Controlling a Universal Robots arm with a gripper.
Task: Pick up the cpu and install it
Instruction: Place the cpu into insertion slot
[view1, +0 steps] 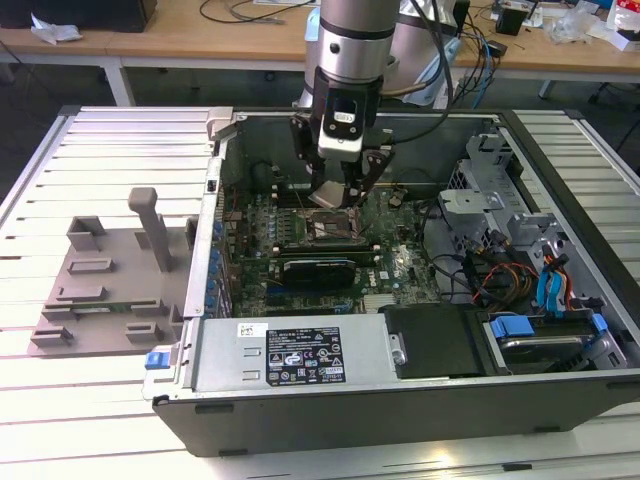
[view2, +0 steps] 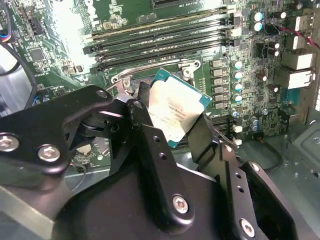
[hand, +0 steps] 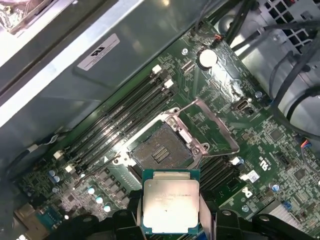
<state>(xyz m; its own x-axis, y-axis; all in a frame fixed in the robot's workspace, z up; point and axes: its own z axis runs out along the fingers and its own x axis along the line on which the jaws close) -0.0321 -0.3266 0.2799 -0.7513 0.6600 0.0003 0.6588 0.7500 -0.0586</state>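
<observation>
cpu (hand: 170, 207): small flat square chip, pale metal lid over a thin green rim; in the first wrist view its lid faces the camera
Where it is: inside the open computer case (view1: 400, 405), held in the air near the socket (hand: 161, 149) and not seated in it; in the exterior view it hangs under the arm, above the motherboard (view1: 400, 262)
gripper (hand: 170, 216): pinching the cpu by two opposite edges, a black finger (hand: 134, 210) against each side; the lid is left free
Socket: looks bare, its dark contact field exposed; the metal load frame (hand: 216, 124) is swung open and clear of it; memory slots (hand: 125, 120) run alongside
How it will handle: light and rigid, I'd judge, so weight is no trouble; the lid is smooth and the edges thin, so a loose pinch could let it slide or tip; its underside and the socket's fine contacts are likely the delicate part, easily spoiled by a skewed or forced landing
Where to take hold: by the edges, as here, both faces free; that seems the sound hold to me
Off to the side: a grey tray (view1: 110, 290) sits on the slatted table (view1: 40, 200) outside the case, on the exterior view's left, well apart from the work
</observation>
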